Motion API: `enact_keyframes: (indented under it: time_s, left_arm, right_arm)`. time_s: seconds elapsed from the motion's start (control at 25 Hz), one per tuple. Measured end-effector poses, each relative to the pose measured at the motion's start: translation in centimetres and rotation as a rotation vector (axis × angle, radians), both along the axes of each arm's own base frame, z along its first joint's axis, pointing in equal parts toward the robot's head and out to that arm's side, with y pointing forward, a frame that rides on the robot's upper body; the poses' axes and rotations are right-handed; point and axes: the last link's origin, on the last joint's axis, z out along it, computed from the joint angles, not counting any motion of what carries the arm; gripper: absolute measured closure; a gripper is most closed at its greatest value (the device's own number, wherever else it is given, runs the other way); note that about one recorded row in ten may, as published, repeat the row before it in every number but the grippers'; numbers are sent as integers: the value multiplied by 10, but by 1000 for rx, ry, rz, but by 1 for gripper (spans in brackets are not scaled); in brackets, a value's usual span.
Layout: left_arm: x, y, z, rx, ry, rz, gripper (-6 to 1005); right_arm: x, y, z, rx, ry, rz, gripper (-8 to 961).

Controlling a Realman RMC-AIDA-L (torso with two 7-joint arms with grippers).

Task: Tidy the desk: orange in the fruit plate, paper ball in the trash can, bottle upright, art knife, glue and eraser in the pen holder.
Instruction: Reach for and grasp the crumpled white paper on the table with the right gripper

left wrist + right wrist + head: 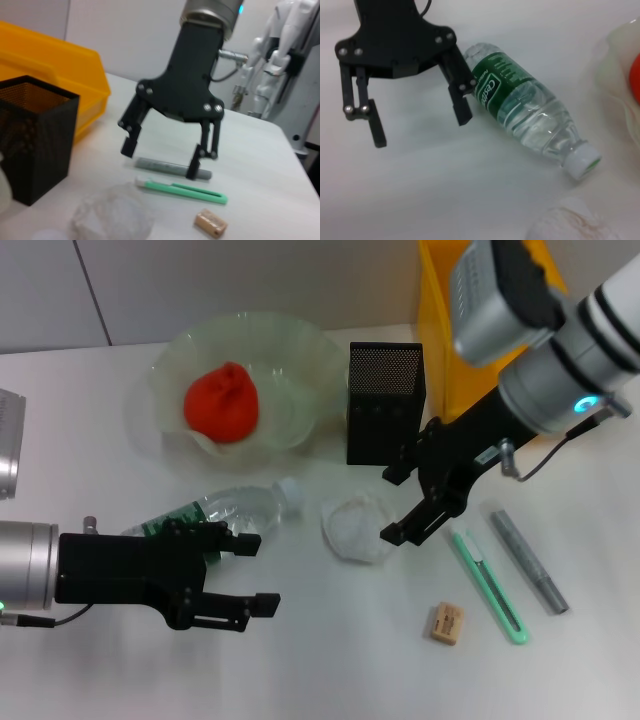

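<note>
In the head view, the left hand (250,575) covers the base end of the lying bottle (240,510), and the yellow bin (440,330) is half hidden behind the right arm and cut off at the top edge. In the left wrist view, the paper ball (112,215) is a blurred pale shape cut off at the bottom edge. In the right wrist view, only a red sliver of the orange (635,75) shows at the edge, and the fruit plate (617,60) is also cut off.

The orange (222,402) sits in the fruit plate (290,345), the pen holder (385,402) to its right, the bottle (225,514) lying in front.
</note>
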Motion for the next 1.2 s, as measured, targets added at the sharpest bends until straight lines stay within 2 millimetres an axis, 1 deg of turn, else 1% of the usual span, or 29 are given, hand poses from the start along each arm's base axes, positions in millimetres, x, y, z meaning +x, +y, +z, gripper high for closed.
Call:
enact_keyframes:
  time_s: [0.12, 0.16, 0.44, 0.84, 1.2]
  left_arm:
    - [-2, 3, -1, 22, 11, 12, 186]
    - [-2, 3, -1, 26, 12, 14, 186]
    - [-4, 8, -2, 57, 27, 23, 186]
    - [-4, 8, -1, 56, 26, 23, 187]
    - [-3, 9, 0, 53, 27, 23, 187]
  right_arm:
    - [6, 3, -11, 14, -11, 20, 134]
    - [6, 3, -11, 14, -11, 20, 134]
    - [13, 7, -28, 34, -42, 57, 138]
    - [17, 10, -48, 54, -11, 106, 144]
    - [21, 9, -57, 50, 2, 108, 149]
